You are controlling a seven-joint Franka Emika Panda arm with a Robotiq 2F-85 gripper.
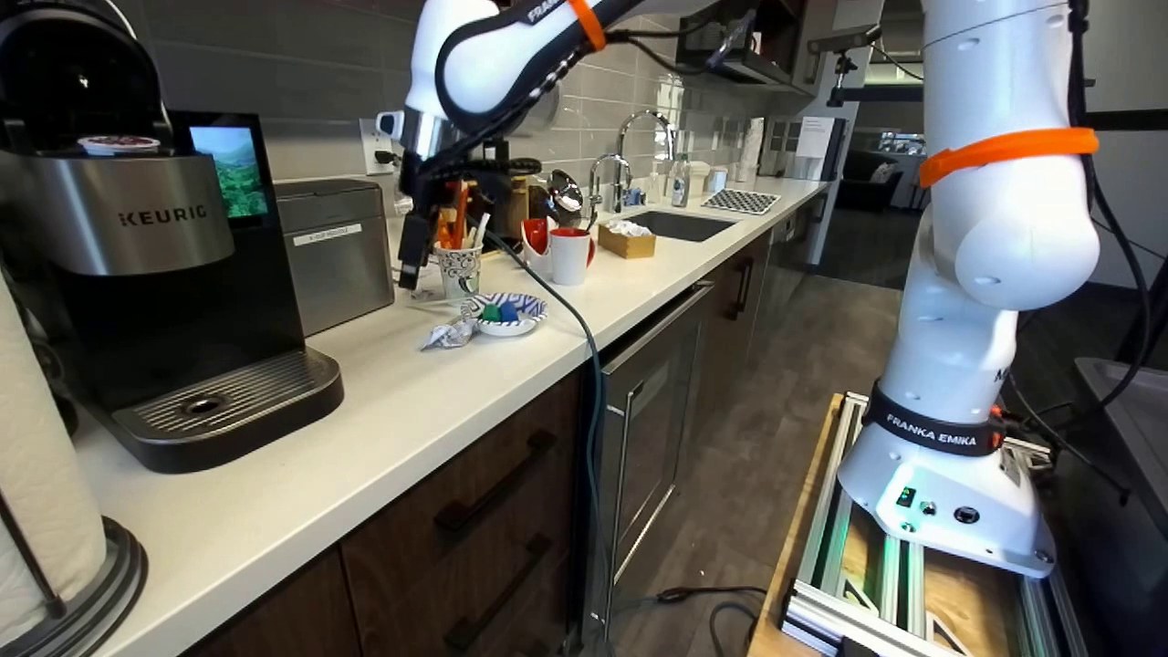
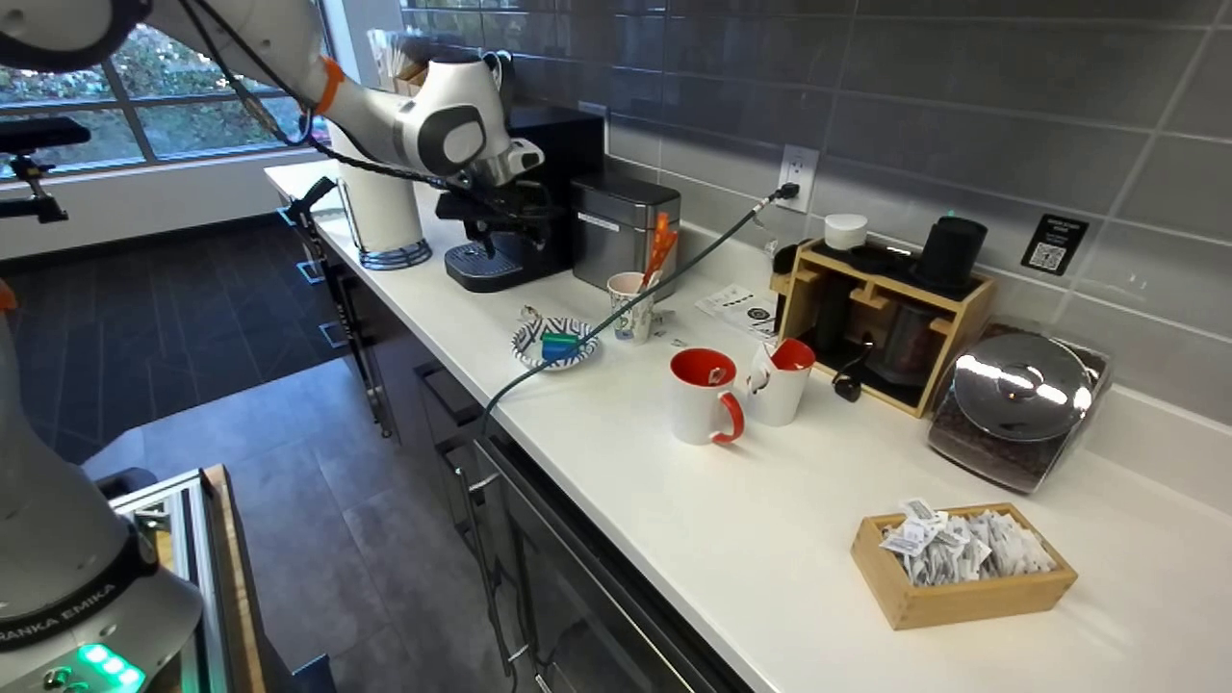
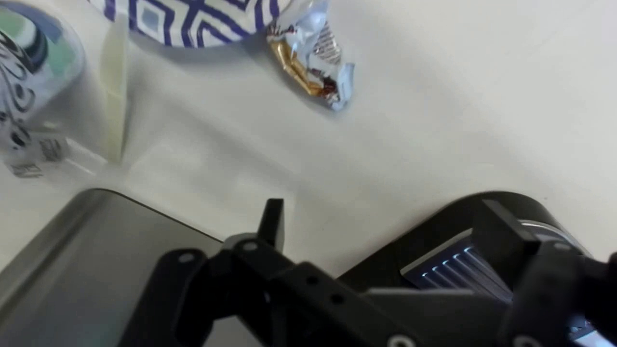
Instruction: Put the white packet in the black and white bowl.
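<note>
White crumpled packet, ungrasped beside the round dark-on-white patterned bowl, which could be tipped if its rim is caught by the spread black 2-fingered gripper.

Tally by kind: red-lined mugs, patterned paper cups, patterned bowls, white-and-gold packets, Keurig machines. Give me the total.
Red-lined mugs: 2
Patterned paper cups: 1
Patterned bowls: 1
White-and-gold packets: 1
Keurig machines: 1
Total: 6
</note>
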